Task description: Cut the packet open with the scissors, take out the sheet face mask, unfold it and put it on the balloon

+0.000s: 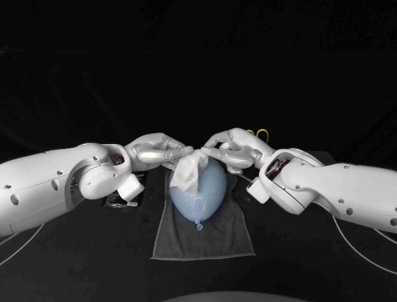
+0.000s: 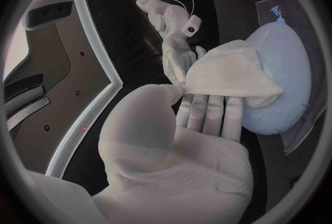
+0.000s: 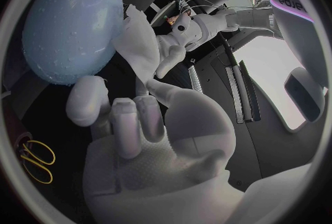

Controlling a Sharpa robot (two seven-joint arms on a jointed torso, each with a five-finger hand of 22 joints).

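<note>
A pale blue balloon point(image 1: 201, 195) lies on a grey towel point(image 1: 204, 239) in the middle of the table, knot toward me. A white sheet face mask point(image 1: 190, 170) is draped over the balloon's far end, partly bunched. My left hand point(image 1: 155, 151) pinches one upper corner of the mask and my right hand point(image 1: 232, 148) pinches the other, both just above the balloon. In the left wrist view the mask point(image 2: 232, 76) hangs from the left hand point(image 2: 190, 135) against the balloon point(image 2: 285, 77). The right wrist view shows the mask point(image 3: 141, 47) beside the balloon point(image 3: 68, 22) above the right hand point(image 3: 141, 130).
Yellow-handled scissors point(image 1: 262, 133) lie on the table behind the right hand; in the right wrist view the scissors point(image 3: 36, 161) are beside the palm. A dark flat item point(image 1: 122, 200) lies under the left wrist, left of the towel.
</note>
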